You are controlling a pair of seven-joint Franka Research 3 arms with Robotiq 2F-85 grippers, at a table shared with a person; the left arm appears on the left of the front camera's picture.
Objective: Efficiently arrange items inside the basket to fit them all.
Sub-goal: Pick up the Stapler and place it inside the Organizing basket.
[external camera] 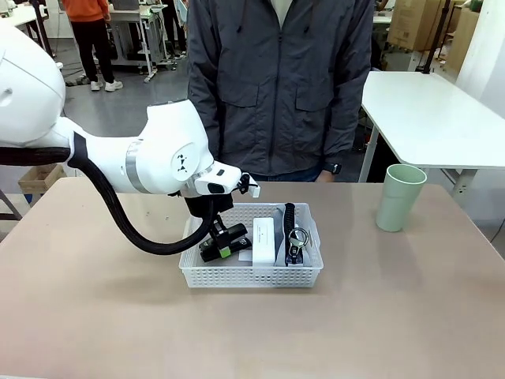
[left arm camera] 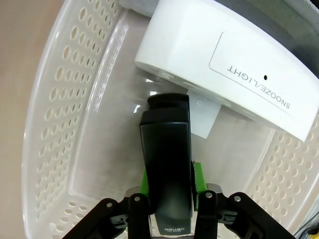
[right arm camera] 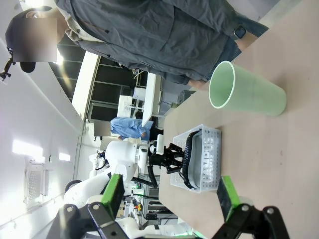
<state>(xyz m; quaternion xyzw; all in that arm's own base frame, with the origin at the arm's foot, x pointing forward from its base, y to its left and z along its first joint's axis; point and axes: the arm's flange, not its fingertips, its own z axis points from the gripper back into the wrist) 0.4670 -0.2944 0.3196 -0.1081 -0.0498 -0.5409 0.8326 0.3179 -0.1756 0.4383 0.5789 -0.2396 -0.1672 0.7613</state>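
In the left wrist view, a black, hard-plastic stapler of blocky, oblong shape is clamped between the left jaws, whose green pads are pressed against its two sides. It is held nose-first inside the shallow white plastic basket, between the perforated wall and a smooth, white rectangular box with rounded corners. Whether the nose touches the glossy basket floor cannot be told.

In the front view, the left arm is seen reaching into the left end of the basket, which sits on the matte beige counter. The box stands on edge in the middle, and a soft grey zip pouch with black trim is tucked along the right side. A pale green, tapered plastic cup stands upright well apart from the basket, on the counter's right. A person in a grey jacket stands at the far side.

In the right wrist view, the right jaws are held wide apart with nothing between them, above the counter and far short of the cup.

The step in hand is judged to be the seating of the stapler beside the box. A low, gentle release is called for (the box, on edge, could be tipped), and room must be left for the rigid cup.
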